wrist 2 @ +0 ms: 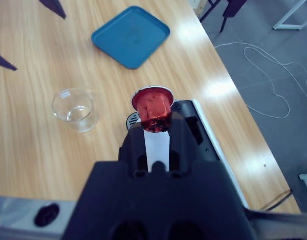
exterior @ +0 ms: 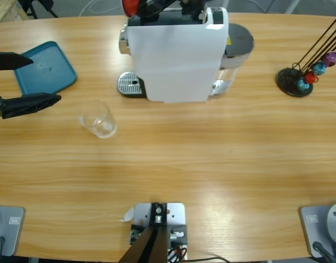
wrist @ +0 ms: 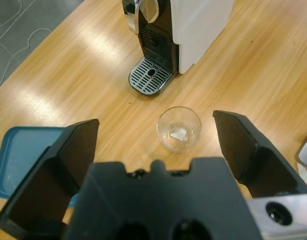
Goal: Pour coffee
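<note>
The right gripper (wrist 2: pixel 154 117) pinches a red capsule (wrist 2: pixel 152 107) between its jaws and holds it above the top of the white coffee machine (exterior: pixel 176 55), which stands at the far side of the table (exterior: pixel 212 164). In the right wrist view the capsule's narrow closed end looks toward the camera, and the dark top of the machine lies directly under and behind it. I judge that the coming move is a short way down into the machine, so the right arm is the nearer one for this.

The left gripper (wrist: pixel 156 145) is spread wide and empty, at the left edge of the table, near the blue tray (exterior: pixel 45 68). The clear glass (exterior: pixel 98 119) stands upright just in front of it, between its jaws' line and the drip grate (exterior: pixel 131 85), but not on the grate. No coffee is visible in the glass; it looks empty.
</note>
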Motion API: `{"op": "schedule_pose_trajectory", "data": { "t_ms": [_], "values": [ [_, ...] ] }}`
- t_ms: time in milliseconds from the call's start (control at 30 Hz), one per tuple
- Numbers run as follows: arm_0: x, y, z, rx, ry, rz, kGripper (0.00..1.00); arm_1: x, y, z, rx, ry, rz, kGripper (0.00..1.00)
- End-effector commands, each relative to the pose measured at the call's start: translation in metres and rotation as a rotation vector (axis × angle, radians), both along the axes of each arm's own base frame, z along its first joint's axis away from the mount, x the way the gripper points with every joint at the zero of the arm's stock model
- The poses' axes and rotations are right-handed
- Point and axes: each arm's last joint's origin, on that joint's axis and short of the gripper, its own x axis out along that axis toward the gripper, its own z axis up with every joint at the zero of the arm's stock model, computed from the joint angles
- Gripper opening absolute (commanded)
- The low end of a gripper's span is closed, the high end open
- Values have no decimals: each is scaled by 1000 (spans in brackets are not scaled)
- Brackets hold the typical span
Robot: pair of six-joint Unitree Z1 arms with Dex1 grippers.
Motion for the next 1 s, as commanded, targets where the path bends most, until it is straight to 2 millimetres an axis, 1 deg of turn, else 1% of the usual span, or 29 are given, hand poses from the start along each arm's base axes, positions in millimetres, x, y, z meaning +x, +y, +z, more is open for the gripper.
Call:
{"op": "schedule_pose_trajectory", "data": {
  "t_ms": [33, 167, 300, 433, 567, 667, 833, 1000],
  "values": [
    [0, 0, -17, 29, 60, 8, 987, 21, 23, -24, -59, 13, -28, 0],
    [2, -1, -18, 31, 62, 8, 987, 18, 17, -20, -65, 7, -40, 0],
    [2, -1, -19, 31, 66, 8, 987, 20, 10, -18, -73, -9, -77, 0],
    [2, 0, -18, 31, 64, 13, 987, 21, 8, -26, -94, 7, -81, 0],
    [3, 0, -19, 34, 66, 16, 987, 23, -1, -38, -114, 31, -104, 0],
    [3, -1, -19, 35, 67, 16, 987, 25, -3, -40, -116, 35, -111, 0],
    [4, -1, -20, 36, 70, 18, 987, 31, -7, -38, -106, 28, -130, 0],
    [5, -2, -21, 40, 76, 16, 987, 34, -6, -40, -108, 32, -129, 0]
  ]
}}
